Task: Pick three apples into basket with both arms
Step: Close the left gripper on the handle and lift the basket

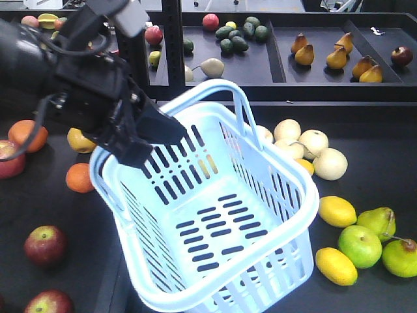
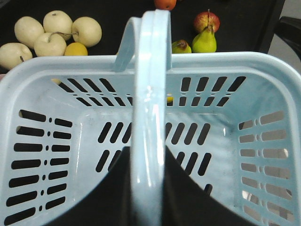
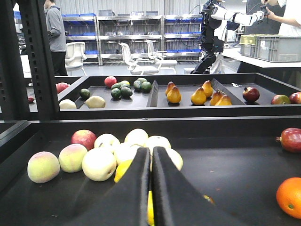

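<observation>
Your left gripper (image 1: pixel 151 142) is clamped on the handle of the basket (image 1: pixel 260 195), tilted and empty, centre frame; right gripper (image 3: pixel 151 155) fingers pressed together on nothing; apples (image 1: pixel 44 244) lie lower left; that tilt could spill fruit.

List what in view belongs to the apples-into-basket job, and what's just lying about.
Job:
basket, held tilted by the left tool
two dark red apples
right tool, shut

Lying about:
oranges
lemons
green fruit
pale round fruit
golden pears and avocados on the shelf
</observation>
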